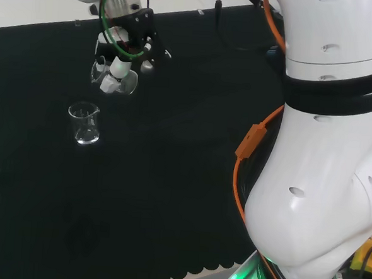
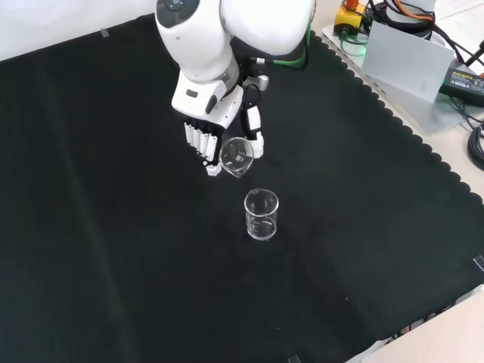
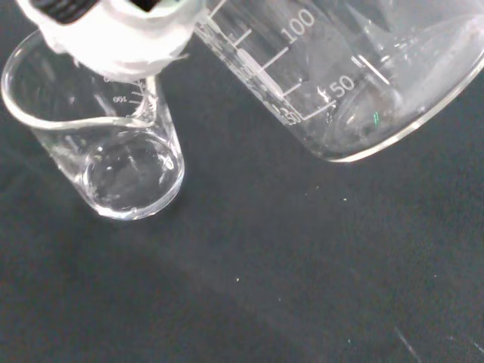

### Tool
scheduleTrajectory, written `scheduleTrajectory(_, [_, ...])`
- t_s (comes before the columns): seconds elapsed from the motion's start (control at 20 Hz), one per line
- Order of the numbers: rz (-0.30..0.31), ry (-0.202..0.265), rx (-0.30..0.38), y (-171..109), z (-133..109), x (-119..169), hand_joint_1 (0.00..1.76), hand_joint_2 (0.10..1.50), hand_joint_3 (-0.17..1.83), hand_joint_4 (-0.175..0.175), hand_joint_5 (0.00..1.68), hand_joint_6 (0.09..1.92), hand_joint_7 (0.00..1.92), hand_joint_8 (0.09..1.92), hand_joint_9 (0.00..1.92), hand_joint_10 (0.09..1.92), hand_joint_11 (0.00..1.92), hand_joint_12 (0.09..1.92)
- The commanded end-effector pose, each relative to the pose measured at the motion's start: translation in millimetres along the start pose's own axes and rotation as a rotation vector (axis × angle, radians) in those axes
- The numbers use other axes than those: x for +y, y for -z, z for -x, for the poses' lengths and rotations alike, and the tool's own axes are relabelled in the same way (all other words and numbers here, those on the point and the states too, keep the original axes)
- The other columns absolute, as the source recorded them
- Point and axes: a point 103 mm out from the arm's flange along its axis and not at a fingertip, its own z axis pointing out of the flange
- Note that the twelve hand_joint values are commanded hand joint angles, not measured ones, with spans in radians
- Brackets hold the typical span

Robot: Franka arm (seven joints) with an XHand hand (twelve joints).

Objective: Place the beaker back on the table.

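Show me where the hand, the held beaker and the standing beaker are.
hand [image 2: 203, 140]: front view, on its fingers.
held beaker [image 2: 237, 156]: front view, on its tilted glass wall.
standing beaker [image 2: 262, 215]: front view, on its side wall.

Beakers [image 3: 106, 162] [image 3: 355, 83] clear, glossy; cloth [image 2: 113, 249] matt black; hand [image 2: 215, 132] glossy plastic.

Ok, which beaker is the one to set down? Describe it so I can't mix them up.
Follow the white arm to the hand. The beaker it grips hangs tilted above the black cloth. The other beaker stands upright on the cloth, untouched.

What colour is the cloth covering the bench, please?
Plain black cloth, clearest in the front view.
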Motion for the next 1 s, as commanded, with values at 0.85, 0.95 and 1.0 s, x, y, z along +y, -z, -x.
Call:
scheduleTrajectory(0.85, [0.237,0.022,0.29,-56,58,14,1.3,1.07,-0.17,-0.175,1.23,0.61,1.29,0.58,1.44,0.74,1.04,0.91])
scheduleTrajectory(0.95, [0.255,0.03,0.316,-62,63,17,1.3,1.07,-0.17,-0.175,1.23,0.61,1.29,0.58,1.44,0.74,1.04,0.91])
scheduleTrajectory(1.0, [0.267,0.038,0.332,-65,65,19,1.3,1.08,-0.17,-0.175,1.23,0.61,1.29,0.58,1.44,0.74,1.04,0.91])
